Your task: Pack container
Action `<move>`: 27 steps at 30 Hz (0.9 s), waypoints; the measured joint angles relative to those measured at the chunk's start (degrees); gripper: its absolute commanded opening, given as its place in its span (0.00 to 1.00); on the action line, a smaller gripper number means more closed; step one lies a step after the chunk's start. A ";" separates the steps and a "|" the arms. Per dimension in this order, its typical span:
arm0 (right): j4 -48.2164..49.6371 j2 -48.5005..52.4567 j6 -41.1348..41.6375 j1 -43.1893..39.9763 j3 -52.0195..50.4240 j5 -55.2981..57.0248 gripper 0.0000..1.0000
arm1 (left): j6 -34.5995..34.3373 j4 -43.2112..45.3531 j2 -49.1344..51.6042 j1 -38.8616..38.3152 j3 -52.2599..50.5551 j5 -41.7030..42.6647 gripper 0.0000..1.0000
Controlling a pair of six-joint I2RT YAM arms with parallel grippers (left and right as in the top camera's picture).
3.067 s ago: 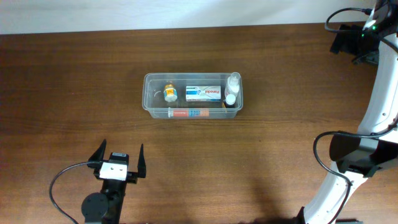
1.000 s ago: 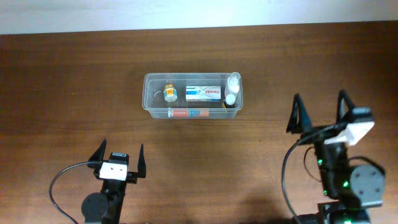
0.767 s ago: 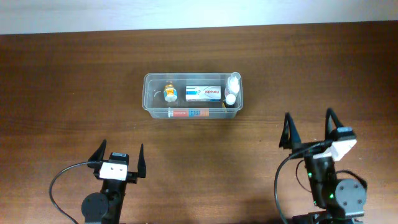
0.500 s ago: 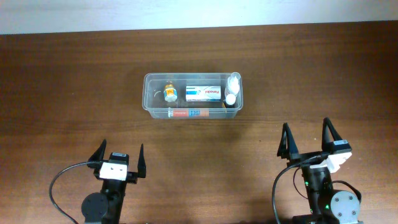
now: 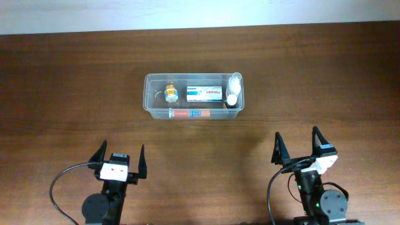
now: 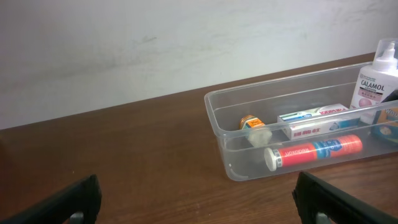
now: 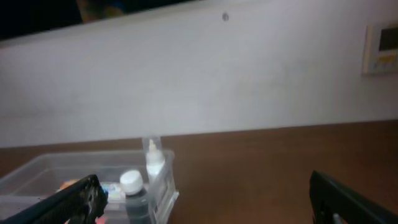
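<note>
The container (image 5: 150,94) sat at the middle of the table (image 5: 62,94), upright, well apart from both arms. Inside lay a white-and-blue carton (image 5: 204,94), a small yellow-labelled bottle (image 5: 170,94) to one side of it, a red-and-blue tube (image 5: 190,114) along the near wall, and at the other end a white lotion bottle (image 5: 234,82) beside a white-capped bottle (image 5: 232,100). No loose item showed on the wood, so the packing looked done. The step in hand was most likely parking the arms.

The left gripper (image 5: 123,145) and the right gripper (image 5: 296,132) both stood at the near edge with fingers spread wide, holding nothing. To finish well, each arm should settle low and back from the tub, with no sweep toward its near wall. The light plastic would probably slide at a nudge.
</note>
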 measured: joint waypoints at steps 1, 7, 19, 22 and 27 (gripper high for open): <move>-0.72 -0.11 0.04 0.00 -0.04 0.00 0.98 | 0.00 0.00 0.00 0.00 0.00 0.00 1.00; -6.40 -0.22 0.00 0.00 -0.11 0.07 0.98 | 0.00 0.00 0.00 0.02 0.00 0.00 0.99; -10.21 -0.33 -4.59 0.00 -0.22 0.28 0.98 | 0.00 0.00 0.00 0.02 0.00 0.00 0.99; -10.21 -0.33 -6.67 0.00 -0.22 0.26 0.98 | 0.00 0.02 0.00 0.00 0.00 0.00 0.99; -10.21 -0.33 -8.70 0.00 -0.22 0.28 0.98 | 0.00 0.00 0.00 0.02 0.00 0.00 1.00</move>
